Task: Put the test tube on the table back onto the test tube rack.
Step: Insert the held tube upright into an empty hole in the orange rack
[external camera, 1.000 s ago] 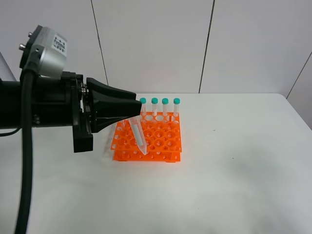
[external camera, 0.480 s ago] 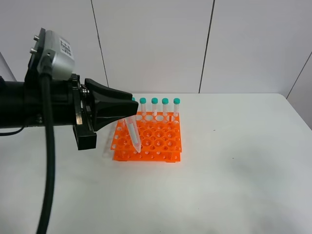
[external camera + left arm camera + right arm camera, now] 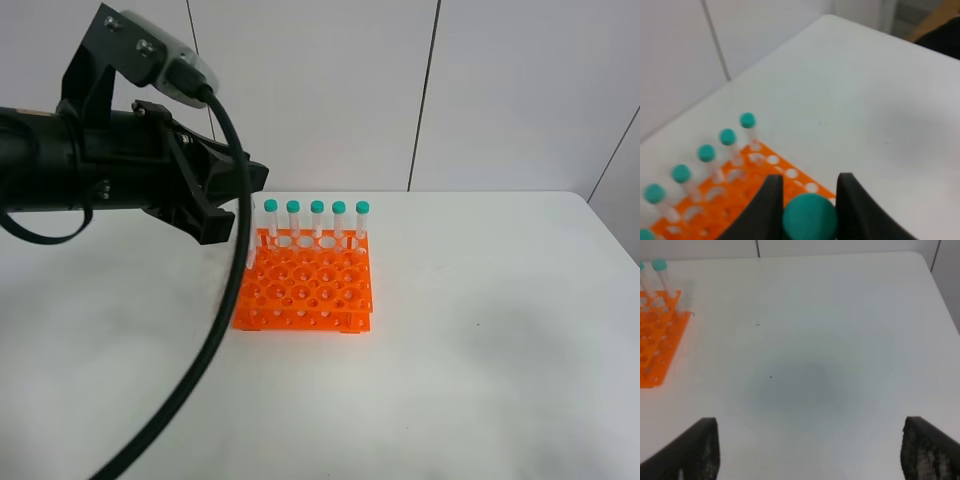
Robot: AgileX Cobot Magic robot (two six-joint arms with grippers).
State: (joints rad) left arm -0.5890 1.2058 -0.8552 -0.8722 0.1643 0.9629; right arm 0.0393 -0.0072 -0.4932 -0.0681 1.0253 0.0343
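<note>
left wrist: left gripper (image 3: 809, 179) clamped on the test tube (image 3: 810, 219) at its teal cap, long axis pointing down at the test tube rack (image 3: 735, 200). exterior high: it hangs over the rack's back-left corner. right wrist: right gripper (image 3: 812, 450) spread wide, holding nothing, well apart from rack

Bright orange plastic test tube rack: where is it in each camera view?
Exterior high: the orange plastic rack sits mid-picture on the white table.
Left wrist: the rack lies just beyond the left gripper, partly cut off.
Right wrist: only a corner of the rack shows, at the frame edge.
Shared landmark: the teal-capped clear tube ending the standing row.
</note>
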